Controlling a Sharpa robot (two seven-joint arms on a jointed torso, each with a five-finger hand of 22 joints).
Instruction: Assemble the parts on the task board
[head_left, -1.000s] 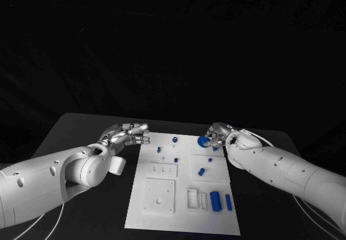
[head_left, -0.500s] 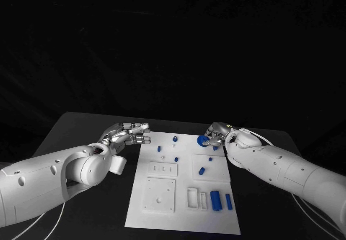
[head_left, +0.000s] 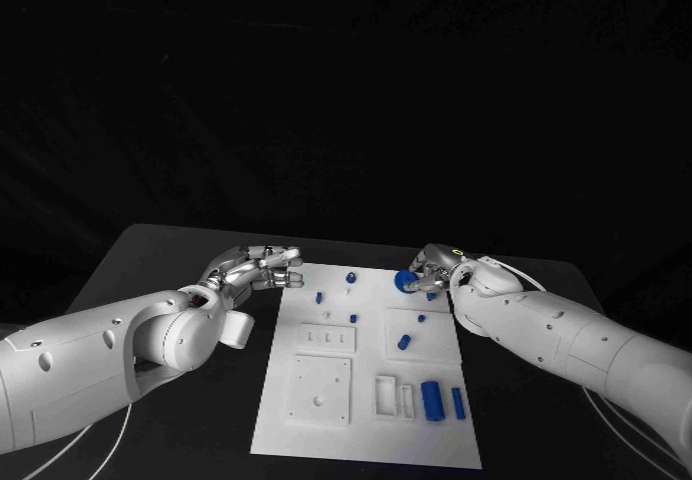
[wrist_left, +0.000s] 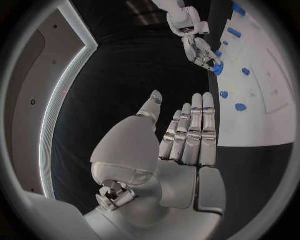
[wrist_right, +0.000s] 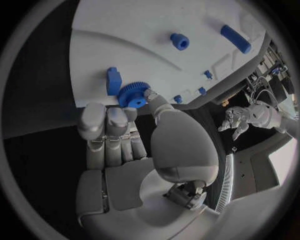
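At far right corner of white task board (head_left: 335, 420) | right hand (head_left: 431, 270) pinching small blue toothed gear (wrist_right: 132, 94) | left hand (head_left: 257, 270) beside board's left edge, fingers together, holding nothing

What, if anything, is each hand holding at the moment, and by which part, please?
The right hand pinches a blue gear by its toothed rim, at the task board's edge. The left hand holds nothing, its fingers straight.

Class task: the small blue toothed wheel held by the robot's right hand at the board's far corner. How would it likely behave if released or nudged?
The blue gear looks rigid, probably plastic and light. Being round, it may roll if dropped on edge. Its teeth probably help the right hand grip it.
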